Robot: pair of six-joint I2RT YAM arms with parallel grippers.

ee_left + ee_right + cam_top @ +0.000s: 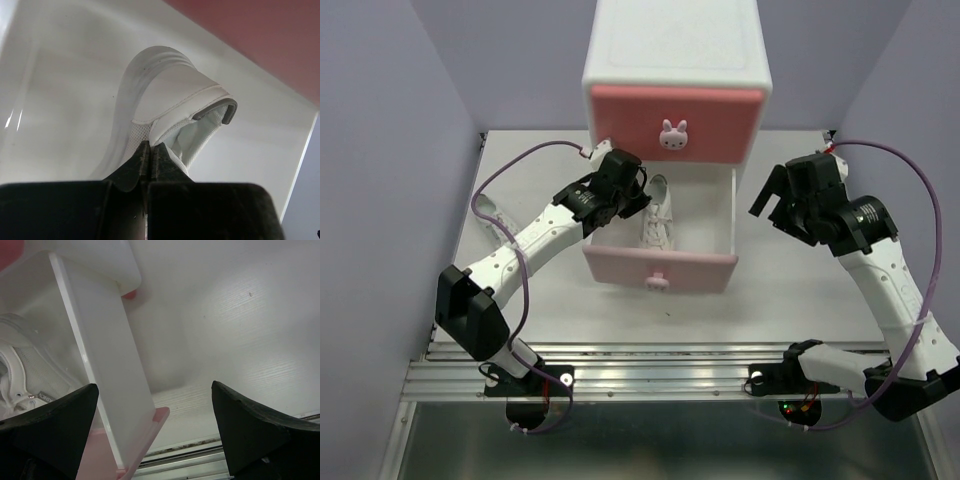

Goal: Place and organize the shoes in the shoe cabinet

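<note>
The shoe cabinet (675, 60) stands at the back middle with its darker pink upper drawer (620, 125) closed. Its pale pink lower drawer (705, 270) is pulled out toward me. A white lace-up shoe (658, 218) lies inside it. My left gripper (632, 198) reaches into the drawer from the left. In the left wrist view this gripper (151, 146) is shut on the mesh-lined collar of the white shoe (170, 95), heel end facing away. My right gripper (788, 208) hangs open to the right of the drawer with nothing in it. From the right wrist, the shoe (25, 365) shows past the rim of the drawer's side wall (110, 365).
Lilac walls close in the table on the left, right and back. A metal rail (650, 375) runs along the near edge by the arm bases. Purple cables loop beside each arm. The drawer's front corner (159, 416) sits between my right fingers in the right wrist view.
</note>
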